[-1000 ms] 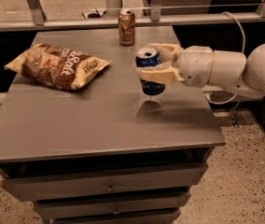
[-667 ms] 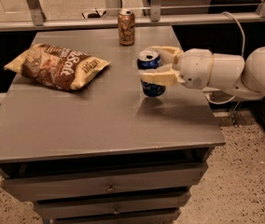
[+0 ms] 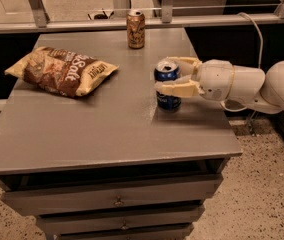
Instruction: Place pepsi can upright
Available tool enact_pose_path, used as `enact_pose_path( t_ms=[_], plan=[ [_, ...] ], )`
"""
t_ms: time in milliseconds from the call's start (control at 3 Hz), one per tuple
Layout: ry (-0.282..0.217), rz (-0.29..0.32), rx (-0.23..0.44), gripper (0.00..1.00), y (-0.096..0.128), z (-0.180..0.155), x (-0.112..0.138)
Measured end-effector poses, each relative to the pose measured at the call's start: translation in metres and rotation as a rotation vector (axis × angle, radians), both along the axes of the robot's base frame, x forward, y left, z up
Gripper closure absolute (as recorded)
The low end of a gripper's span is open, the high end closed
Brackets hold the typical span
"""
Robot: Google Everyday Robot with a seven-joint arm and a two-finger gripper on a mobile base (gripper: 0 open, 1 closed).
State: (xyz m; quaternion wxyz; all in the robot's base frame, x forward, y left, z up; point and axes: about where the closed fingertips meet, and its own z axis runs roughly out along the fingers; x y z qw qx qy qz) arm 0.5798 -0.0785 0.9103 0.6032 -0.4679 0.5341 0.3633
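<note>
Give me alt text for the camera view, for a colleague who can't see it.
The gripper, reaching in from the right, releases the upright pepsi can at the right side of a grey table. A chip bag lies at left; an orange-brown can stands at the back.

The white arm (image 3: pixel 277 86) comes in from the right, stretched out roughly level, with a chunky rounded wrist (image 3: pixel 227 79). The hand (image 3: pixel 167 74) sits over the right part of the desk (image 3: pixel 107 129) and points left. One cream finger (image 3: pixel 182 60) is on the far side of the pepsi can (image 3: pixel 168 101), the other on the near side, and both are opening away from it.
</note>
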Motion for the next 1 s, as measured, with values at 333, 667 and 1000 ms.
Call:
enact_pose_path(
  t_ms=[333, 667, 1000],
  plan=[
    [0.008, 0.002, 0.024, 0.05, -0.007, -0.004, 0.001],
    [0.018, -0.011, 0.041, 0.0, -0.019, -0.007, -0.003],
    [0.009, -0.06, 0.026, 0.0, -0.052, 0.006, -0.023]
  ],
)
